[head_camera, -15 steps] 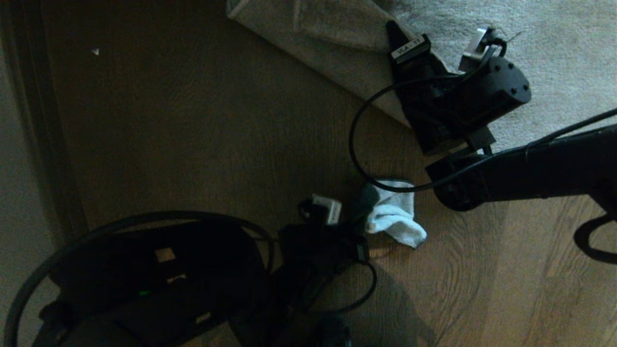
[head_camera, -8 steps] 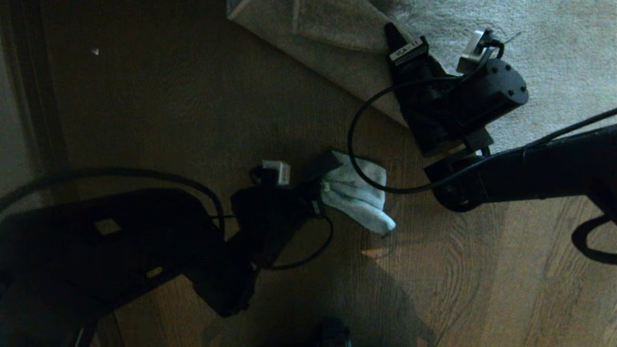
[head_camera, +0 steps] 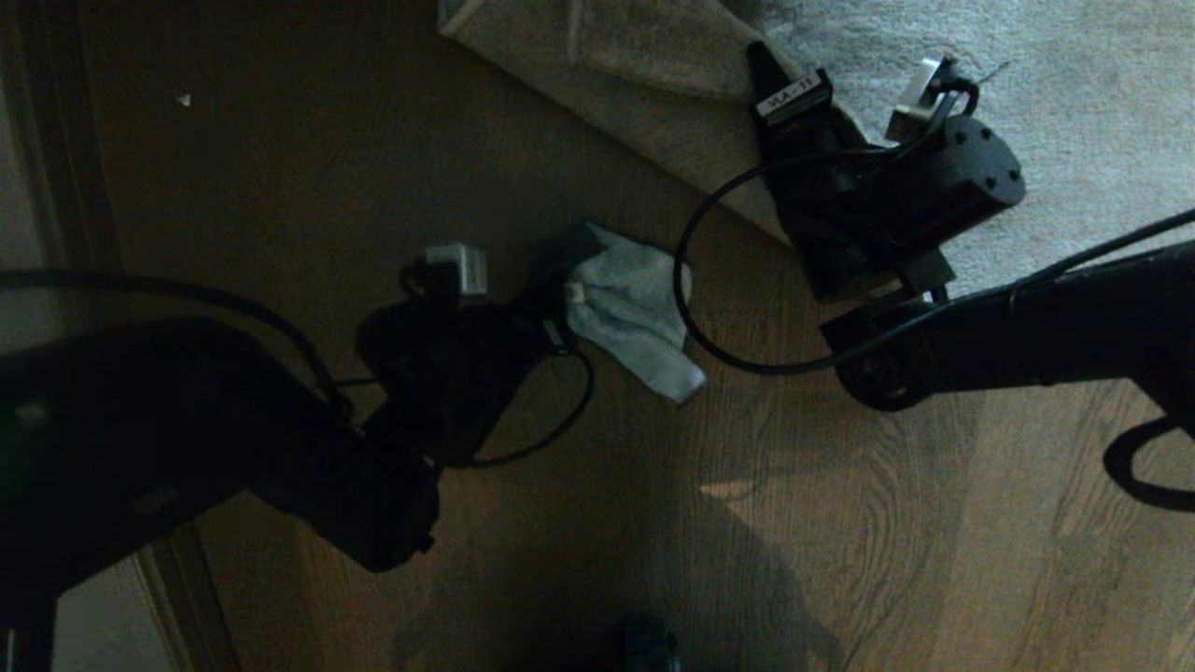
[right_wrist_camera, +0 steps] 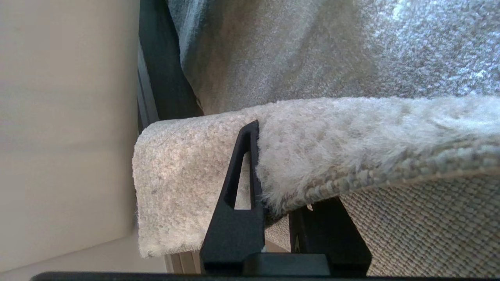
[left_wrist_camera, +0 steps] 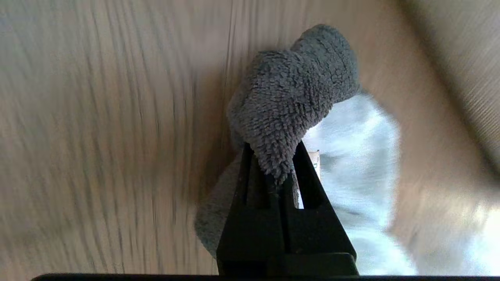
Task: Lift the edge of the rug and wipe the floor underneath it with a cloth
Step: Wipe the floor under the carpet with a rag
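The light-grey rug (head_camera: pixel 1074 121) lies at the far right, and its rug edge (head_camera: pixel 653 84) is lifted and folded back. My right gripper (head_camera: pixel 780 79) is shut on that edge; the right wrist view shows the rug edge (right_wrist_camera: pixel 351 148) between the jaws of the right gripper (right_wrist_camera: pixel 285 171), with the woven underside (right_wrist_camera: pixel 429 226) showing. My left gripper (head_camera: pixel 553 280) is shut on the small grey cloth (head_camera: pixel 635 317), which rests on the brown wood floor (head_camera: pixel 373 168) just short of the lifted edge. In the left wrist view the cloth (left_wrist_camera: pixel 293 89) bunches out of the left gripper (left_wrist_camera: pixel 273 160).
A pale wall and dark baseboard (head_camera: pixel 56 187) run down the left side. The right arm's cable (head_camera: pixel 686 280) loops over the floor beside the cloth. A white speck (head_camera: pixel 184 98) lies on the floor at far left. Bare planks (head_camera: pixel 887 541) stretch along the near right.
My left arm has swept the cloth across the floor, away from me and to the left, closer to the lifted rug edge. The right gripper has held the rug edge still.
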Available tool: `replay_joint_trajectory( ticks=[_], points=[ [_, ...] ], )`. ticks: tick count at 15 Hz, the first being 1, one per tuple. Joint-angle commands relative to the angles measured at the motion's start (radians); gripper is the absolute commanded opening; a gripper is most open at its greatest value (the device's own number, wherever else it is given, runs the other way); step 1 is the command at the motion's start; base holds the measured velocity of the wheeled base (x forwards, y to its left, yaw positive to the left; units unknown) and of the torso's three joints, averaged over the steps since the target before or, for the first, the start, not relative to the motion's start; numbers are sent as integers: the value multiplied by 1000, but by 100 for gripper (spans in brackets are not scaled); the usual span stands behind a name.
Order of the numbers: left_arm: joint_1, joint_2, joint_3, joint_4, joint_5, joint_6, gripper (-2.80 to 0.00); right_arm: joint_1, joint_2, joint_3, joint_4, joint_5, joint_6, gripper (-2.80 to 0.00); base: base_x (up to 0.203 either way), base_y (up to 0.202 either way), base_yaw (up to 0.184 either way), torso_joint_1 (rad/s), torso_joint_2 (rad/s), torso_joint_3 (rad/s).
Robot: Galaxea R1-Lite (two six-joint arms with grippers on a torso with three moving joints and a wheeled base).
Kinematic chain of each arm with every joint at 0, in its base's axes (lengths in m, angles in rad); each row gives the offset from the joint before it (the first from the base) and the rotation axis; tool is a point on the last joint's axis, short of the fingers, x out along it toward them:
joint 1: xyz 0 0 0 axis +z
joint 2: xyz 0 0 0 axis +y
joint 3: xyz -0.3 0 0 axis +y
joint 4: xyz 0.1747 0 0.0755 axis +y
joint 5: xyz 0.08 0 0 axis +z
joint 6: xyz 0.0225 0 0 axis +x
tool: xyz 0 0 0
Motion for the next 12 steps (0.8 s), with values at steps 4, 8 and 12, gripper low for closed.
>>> replay_joint_trajectory(
  ticks=[4, 8, 12],
  points=[
    [-139, -101, 78, -23, 3, 2, -280, 2, 11, 0, -9, 1, 6, -280, 0, 0, 0, 0, 0, 0],
    [-444, -106, 196, -27, 12, 3, -280, 0, 17, -6, -8, 4, 6, -280, 0, 0, 0, 0, 0, 0],
    [-685, 3, 254, -34, 33, 3, -280, 0, 12, 0, -9, -1, 6, -280, 0, 0, 0, 0, 0, 0]
  ],
)
